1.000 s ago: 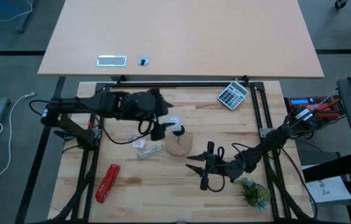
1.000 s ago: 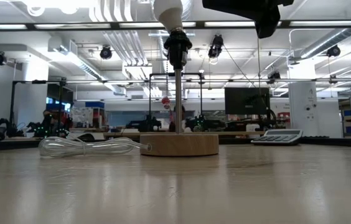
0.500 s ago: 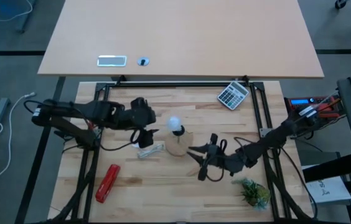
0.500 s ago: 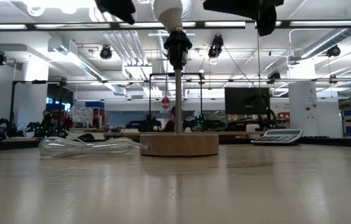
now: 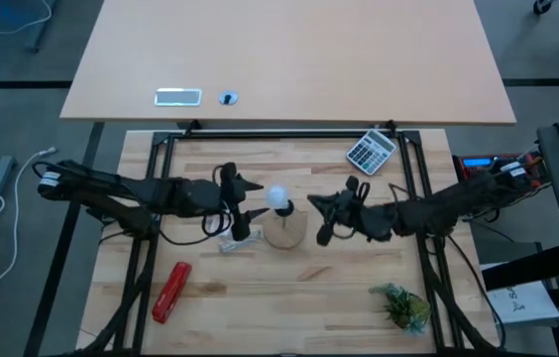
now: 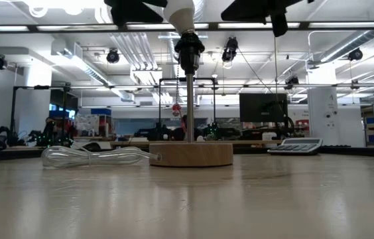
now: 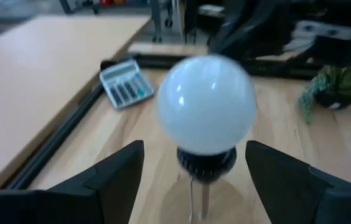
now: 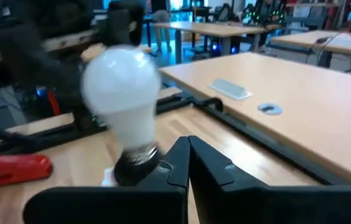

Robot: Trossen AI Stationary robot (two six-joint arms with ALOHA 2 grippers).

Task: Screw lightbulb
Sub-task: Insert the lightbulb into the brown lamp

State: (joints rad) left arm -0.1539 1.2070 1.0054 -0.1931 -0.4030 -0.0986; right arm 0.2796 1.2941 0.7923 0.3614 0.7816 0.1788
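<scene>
Lightbulb point(image 5: 279, 196) seated in the black socket point(image 6: 189, 50), both claws off it.
Left claw point(image 5: 244, 200) has come down, fingers spread wide just beside the bulb; right claw point(image 5: 323, 214), clenched, has risen from the surface point(image 5: 289, 288) toward the lamp.

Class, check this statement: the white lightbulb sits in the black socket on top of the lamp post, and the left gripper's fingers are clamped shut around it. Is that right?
Not quite. The lightbulb does sit in the socket, but the left gripper is open: the left wrist view shows its fingers spread apart on either side of the bulb, not touching it.
</scene>
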